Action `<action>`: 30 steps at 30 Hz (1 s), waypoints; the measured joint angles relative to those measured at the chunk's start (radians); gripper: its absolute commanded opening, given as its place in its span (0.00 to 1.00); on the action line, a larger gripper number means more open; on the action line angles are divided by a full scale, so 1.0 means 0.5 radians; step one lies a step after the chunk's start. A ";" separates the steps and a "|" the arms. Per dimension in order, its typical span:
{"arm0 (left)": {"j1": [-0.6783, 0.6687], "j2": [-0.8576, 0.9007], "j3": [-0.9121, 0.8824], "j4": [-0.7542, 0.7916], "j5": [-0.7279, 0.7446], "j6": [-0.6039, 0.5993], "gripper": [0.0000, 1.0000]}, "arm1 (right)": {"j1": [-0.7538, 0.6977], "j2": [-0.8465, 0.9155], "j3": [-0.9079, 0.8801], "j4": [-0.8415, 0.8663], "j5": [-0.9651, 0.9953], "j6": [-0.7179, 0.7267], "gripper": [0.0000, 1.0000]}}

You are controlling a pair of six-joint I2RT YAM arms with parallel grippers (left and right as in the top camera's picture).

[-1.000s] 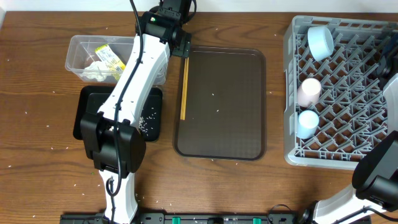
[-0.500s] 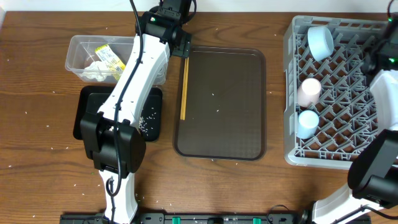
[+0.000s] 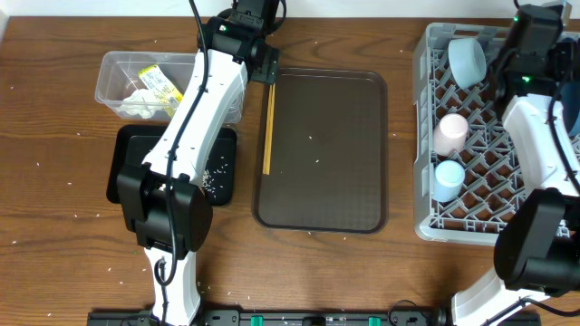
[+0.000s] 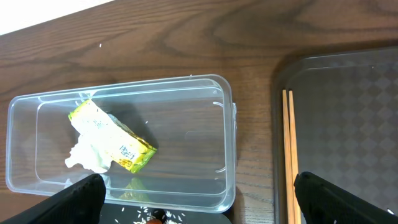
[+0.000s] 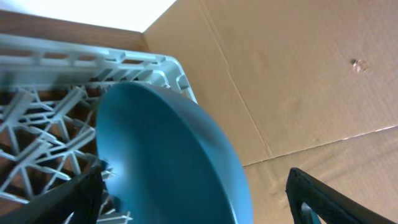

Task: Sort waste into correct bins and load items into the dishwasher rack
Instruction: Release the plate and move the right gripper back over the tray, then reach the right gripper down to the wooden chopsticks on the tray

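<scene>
blue bowl-plate at rack corner, both pincers gaping
the right wrist view is showing the large blue bowl-plate (image 5: pixel 161 155) leaning on edge in the dishwasher rack (image 5: pixel 62 59) corner, before the wide-spread right gripper (image 5: pixel 193 186); overhead, the arm is partly hiding it. the left gripper (image 4: pixel 196 186), open, is hovering over the clear tub (image 4: pixel 227 124) holding the wrapper (image 4: pixel 112 140) and napkin (image 4: pixel 87 158); the chopsticks (image 4: pixel 288 155) are lying on the serving tray (image 4: pixel 348 124). the right arm has been swinging in over the rack's far right since a second ago.
</scene>
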 measured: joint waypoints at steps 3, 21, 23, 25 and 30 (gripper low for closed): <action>0.000 0.000 0.000 -0.001 0.000 0.000 0.98 | 0.076 -0.002 0.000 -0.002 0.025 0.036 0.98; 0.000 0.000 0.000 0.000 0.000 0.000 0.98 | 0.819 -0.034 -0.001 -0.618 -0.780 0.655 0.98; 0.000 0.000 0.000 0.000 -0.001 0.000 0.98 | 0.845 -0.034 -0.001 -0.655 -1.030 0.766 0.98; 0.000 0.000 0.000 0.000 0.000 0.000 0.98 | 0.858 -0.034 -0.001 -0.658 -1.276 0.864 0.98; 0.000 0.000 0.000 0.000 0.000 0.000 0.98 | 0.858 -0.034 -0.001 -0.656 -1.752 1.089 0.95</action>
